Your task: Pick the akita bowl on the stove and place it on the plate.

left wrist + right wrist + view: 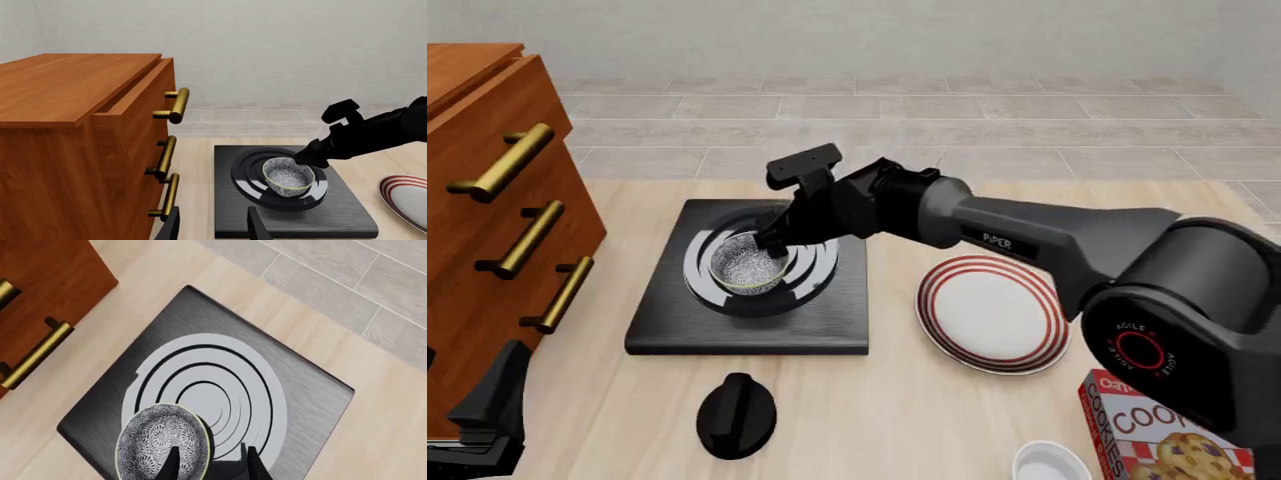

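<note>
The akita bowl (749, 267) (288, 176) (160, 444) sits on the stove (843, 322) (347, 202) (303, 390), off-centre on the burner rings, towards the cabinet side. My right gripper (770, 240) (212, 466) is open and straddles the bowl's rim, one finger (172, 465) inside the bowl and the other finger (253, 465) outside it. The plate (992, 312) (407, 197) lies on the table just right of the stove with nothing on it. At the table's near left corner my left gripper (483, 415) (215, 227) hangs open and holds nothing.
A wooden drawer cabinet (487, 200) (73, 130) with brass handles stands left of the stove. A black knob (737, 415) lies in front of the stove. A plain white bowl (1052, 465) and a cookie box (1161, 430) are at the near right.
</note>
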### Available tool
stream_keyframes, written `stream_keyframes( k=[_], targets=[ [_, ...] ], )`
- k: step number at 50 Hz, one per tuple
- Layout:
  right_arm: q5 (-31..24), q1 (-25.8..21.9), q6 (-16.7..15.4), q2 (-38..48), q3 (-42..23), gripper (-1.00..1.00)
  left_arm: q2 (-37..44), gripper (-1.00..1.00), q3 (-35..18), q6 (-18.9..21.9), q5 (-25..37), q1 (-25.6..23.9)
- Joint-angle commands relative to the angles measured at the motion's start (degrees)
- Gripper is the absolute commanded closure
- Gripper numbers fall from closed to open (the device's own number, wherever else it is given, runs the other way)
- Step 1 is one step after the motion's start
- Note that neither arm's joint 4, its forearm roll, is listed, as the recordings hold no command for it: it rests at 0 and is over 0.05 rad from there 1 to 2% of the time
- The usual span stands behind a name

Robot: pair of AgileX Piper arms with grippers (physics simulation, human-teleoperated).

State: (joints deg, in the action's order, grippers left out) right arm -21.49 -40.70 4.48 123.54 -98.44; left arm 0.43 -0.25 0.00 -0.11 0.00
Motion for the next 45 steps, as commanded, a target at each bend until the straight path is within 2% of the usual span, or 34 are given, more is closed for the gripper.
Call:
stream_keyframes(
  k=[1, 36, 45],
  targets=[
    [0.85, -0.12, 0.54, 0.59, 0.42, -1.00, 0.00, -1.00, 0.00, 0.00, 0.00, 0.00],
    [3.05, -0.47, 2.38, 2.88, 1.09, -1.00, 0.00, -1.00, 0.00, 0.00, 0.00, 0.00],
    [2.61, -0.26, 1.74, 3.51, 0.52, -1.00, 0.00, -1.00, 0.00, 0.00, 0.00, 0.00]
  ],
)
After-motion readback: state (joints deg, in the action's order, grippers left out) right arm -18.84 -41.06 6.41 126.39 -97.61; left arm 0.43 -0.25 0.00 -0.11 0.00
